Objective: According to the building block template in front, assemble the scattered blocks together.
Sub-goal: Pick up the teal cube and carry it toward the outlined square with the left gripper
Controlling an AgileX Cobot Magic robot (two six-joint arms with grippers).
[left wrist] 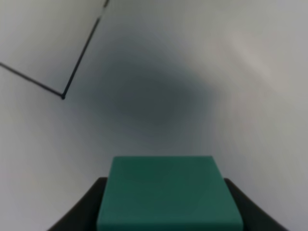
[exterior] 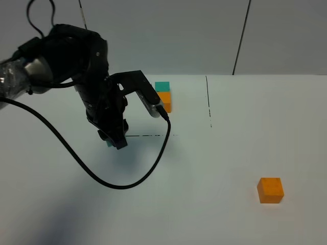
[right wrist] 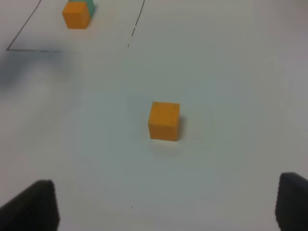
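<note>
My left gripper (exterior: 116,141) hangs over the table's left-middle, shut on the teal-green cube (left wrist: 168,192); only a sliver of that cube (exterior: 109,144) shows in the high view. The loose orange cube (exterior: 270,190) rests alone at the front right. In the right wrist view the same orange cube (right wrist: 164,120) lies ahead of my right gripper (right wrist: 163,211), whose jaws stand wide open and empty. The template (exterior: 163,96), a teal cube joined to an orange one, sits at the back centre inside thin black lines; the right wrist view shows the template (right wrist: 77,14) far off.
Thin black lines (exterior: 208,102) mark the white table (exterior: 214,163) around the template, and a corner of these black lines (left wrist: 62,96) shows below the held cube. A black cable (exterior: 127,184) loops from the left arm down over the table.
</note>
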